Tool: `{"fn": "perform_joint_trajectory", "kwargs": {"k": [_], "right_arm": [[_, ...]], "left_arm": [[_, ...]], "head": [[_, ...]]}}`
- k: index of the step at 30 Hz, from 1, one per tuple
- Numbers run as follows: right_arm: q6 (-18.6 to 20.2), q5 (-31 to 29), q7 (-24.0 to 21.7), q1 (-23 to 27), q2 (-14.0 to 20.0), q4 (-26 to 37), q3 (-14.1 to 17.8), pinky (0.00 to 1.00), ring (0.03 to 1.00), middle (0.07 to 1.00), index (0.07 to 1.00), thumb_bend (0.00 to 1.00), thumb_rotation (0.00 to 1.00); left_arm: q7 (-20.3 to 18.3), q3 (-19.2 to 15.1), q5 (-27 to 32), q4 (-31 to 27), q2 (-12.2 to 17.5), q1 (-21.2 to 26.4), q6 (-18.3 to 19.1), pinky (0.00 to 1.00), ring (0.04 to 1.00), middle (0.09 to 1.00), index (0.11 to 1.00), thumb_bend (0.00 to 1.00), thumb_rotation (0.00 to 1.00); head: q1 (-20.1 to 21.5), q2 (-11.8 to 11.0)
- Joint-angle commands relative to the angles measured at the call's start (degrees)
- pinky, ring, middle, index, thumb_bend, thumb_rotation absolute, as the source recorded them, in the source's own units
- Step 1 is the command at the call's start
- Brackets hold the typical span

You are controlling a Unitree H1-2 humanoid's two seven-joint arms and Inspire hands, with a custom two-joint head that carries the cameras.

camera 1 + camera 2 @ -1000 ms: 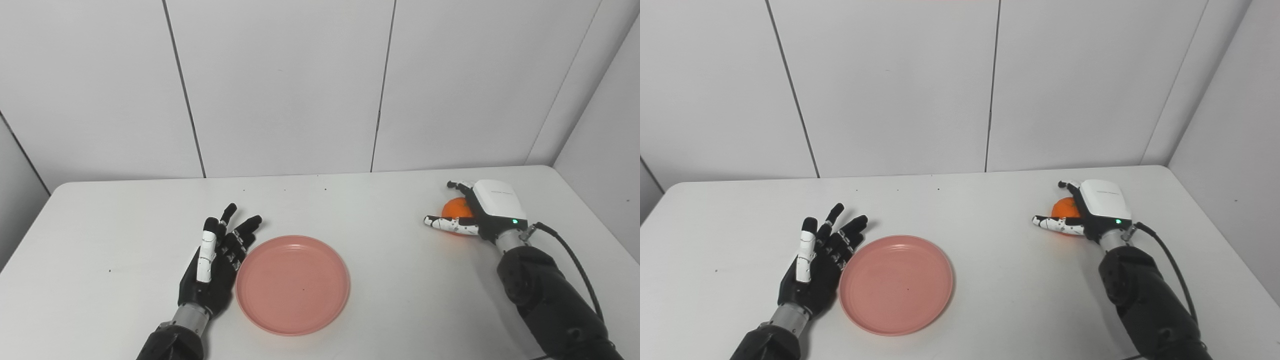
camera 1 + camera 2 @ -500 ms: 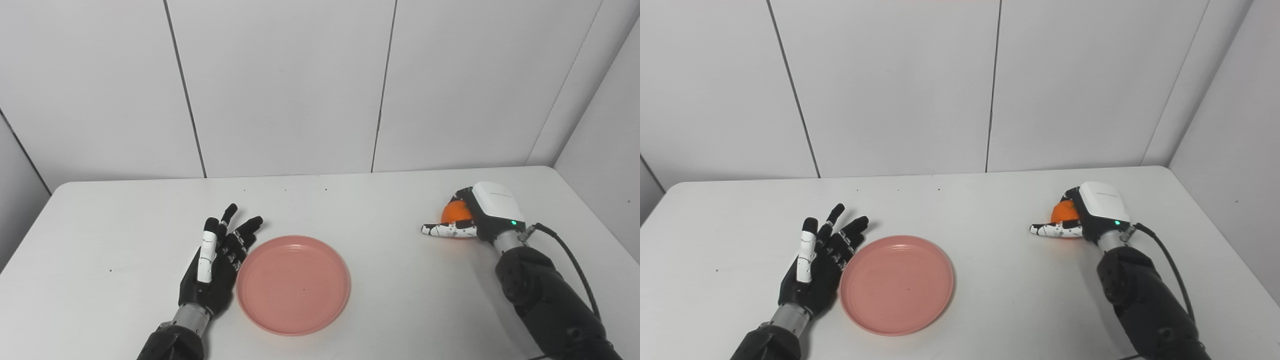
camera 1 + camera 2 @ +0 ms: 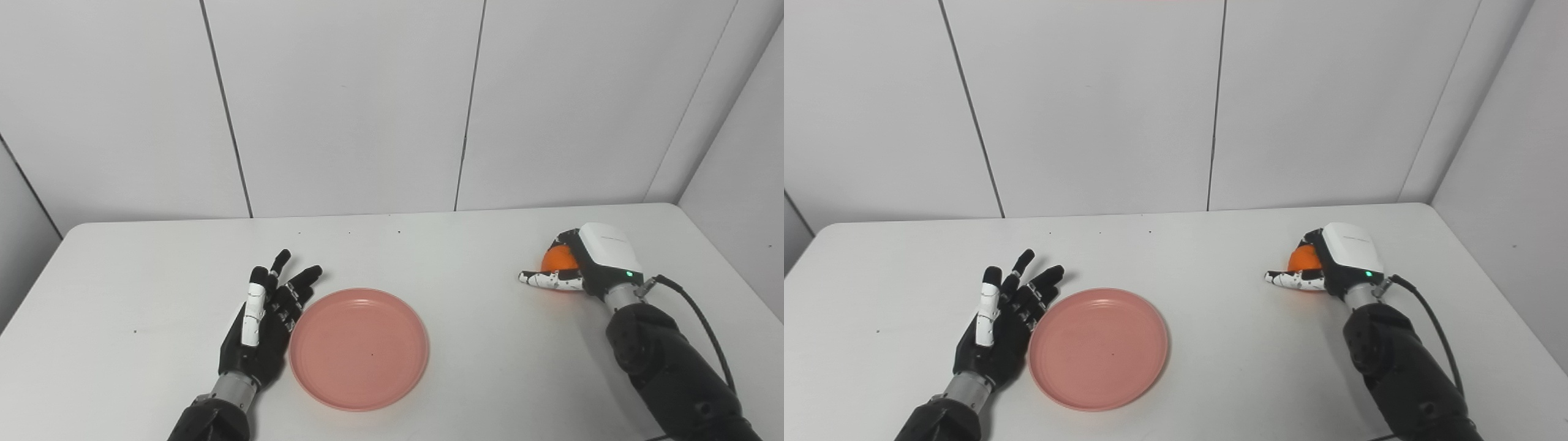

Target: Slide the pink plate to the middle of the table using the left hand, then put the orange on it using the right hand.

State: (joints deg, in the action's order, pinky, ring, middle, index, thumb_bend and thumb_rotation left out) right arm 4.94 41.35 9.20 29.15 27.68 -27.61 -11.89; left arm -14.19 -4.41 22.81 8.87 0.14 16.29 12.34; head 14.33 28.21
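Note:
The pink plate (image 3: 359, 348) lies flat near the front middle of the white table (image 3: 429, 257). My left hand (image 3: 264, 324) rests open beside the plate's left rim, fingers spread and pointing away from me. At the right side, my right hand (image 3: 582, 263) is shut on the orange (image 3: 557, 260), with its fingers curled over the fruit and the thumb stretched out under it to the left. Only a small part of the orange shows between the fingers and thumb.
A black cable (image 3: 698, 312) runs from the right wrist along the forearm. White wall panels (image 3: 343, 104) stand behind the table's far edge, and a side wall (image 3: 741, 184) closes in at the right.
The right hand's fingers have closed over the orange, which was only half enclosed a second ago. The left hand and the plate have not moved.

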Motion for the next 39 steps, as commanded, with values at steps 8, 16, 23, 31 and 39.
{"fn": "perform_joint_trajectory", "kwargs": {"k": [8, 16, 23, 31, 39], "right_arm": [[-1.2, 0.9, 1.0, 3.0, 2.6, 7.3, 1.1, 0.11, 0.163, 0.225, 0.263, 0.45, 0.54], [-2.9, 0.5, 0.1, 6.0, 4.4, 13.3, 2.6, 0.11, 0.16, 0.224, 0.265, 0.45, 0.46], [-2.2, 2.5, -1.9, 7.3, 3.9, 19.8, 2.0, 0.11, 0.154, 0.211, 0.252, 0.46, 0.54], [-2.0, 2.6, -5.7, 7.2, 1.3, 28.3, 2.0, 0.11, 0.15, 0.215, 0.259, 0.47, 0.53], [-1.6, 1.4, -9.0, 5.9, -2.9, 37.0, 2.1, 0.12, 0.158, 0.231, 0.281, 0.48, 0.61]], "left_arm": [[1.3, 0.4, -0.8, 1.6, 0.0, -1.6, 3.0, 1.0, 0.916, 0.758, 1.0, 0.84, 0.8], [1.7, 0.5, -0.9, 1.3, -0.3, -1.6, 2.9, 1.0, 0.924, 0.826, 1.0, 0.85, 0.8], [1.7, 0.8, -1.2, 1.7, -0.4, -1.4, 2.5, 1.0, 0.915, 0.792, 1.0, 0.85, 0.8], [1.8, 0.9, -1.2, 1.6, -0.6, -1.5, 2.5, 1.0, 0.915, 0.798, 1.0, 0.85, 0.81], [2.5, 1.4, -1.9, 1.2, -1.4, -1.6, 2.7, 1.0, 0.908, 0.779, 1.0, 0.87, 0.8]], "head": [[-0.2, 0.1], [-0.4, 0.0], [-0.8, -0.2], [-1.4, 0.0], [-5.0, 0.3]]}}
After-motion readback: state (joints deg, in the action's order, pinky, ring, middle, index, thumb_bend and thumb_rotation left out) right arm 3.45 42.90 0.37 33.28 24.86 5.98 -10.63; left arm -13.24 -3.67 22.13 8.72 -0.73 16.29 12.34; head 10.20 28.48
